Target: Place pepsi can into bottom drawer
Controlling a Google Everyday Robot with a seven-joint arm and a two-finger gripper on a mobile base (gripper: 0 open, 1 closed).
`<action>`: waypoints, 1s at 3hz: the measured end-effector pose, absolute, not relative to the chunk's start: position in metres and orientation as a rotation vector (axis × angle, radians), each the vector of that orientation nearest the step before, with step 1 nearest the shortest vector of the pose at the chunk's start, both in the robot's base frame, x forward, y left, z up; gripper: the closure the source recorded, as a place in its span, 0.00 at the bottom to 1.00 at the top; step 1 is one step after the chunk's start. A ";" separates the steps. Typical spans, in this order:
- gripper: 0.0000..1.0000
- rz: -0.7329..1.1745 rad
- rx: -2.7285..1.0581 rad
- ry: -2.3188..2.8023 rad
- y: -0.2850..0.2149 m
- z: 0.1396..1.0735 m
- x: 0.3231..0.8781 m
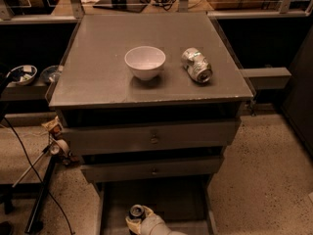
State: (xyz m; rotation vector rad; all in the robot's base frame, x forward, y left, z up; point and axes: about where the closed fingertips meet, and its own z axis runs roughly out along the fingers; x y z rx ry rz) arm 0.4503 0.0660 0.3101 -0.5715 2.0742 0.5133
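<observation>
The bottom drawer (186, 202) is pulled out at the base of the cabinet, a flat grey tray with side rails. The pepsi can (136, 211) stands upright in its front left part; only its silver top and a strip of dark side show. My gripper (138, 221) comes in from the bottom edge of the camera view and is wrapped around the can, its light-coloured fingers (132, 224) against the can's side. The lower part of the can is hidden by the gripper and the frame edge.
On the cabinet top (98, 77) stand a white bowl (145, 61) and a dented silver-and-green can (196, 65) lying on its side. Two upper drawers (151, 138) with round knobs are shut. A stand leg and cables (44, 190) lie on the floor at the left.
</observation>
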 end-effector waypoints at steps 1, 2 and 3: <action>1.00 0.467 -0.523 2.075 0.065 0.302 0.457; 1.00 0.397 -0.440 2.061 0.059 0.290 0.471; 1.00 0.331 -0.376 2.038 0.052 0.279 0.487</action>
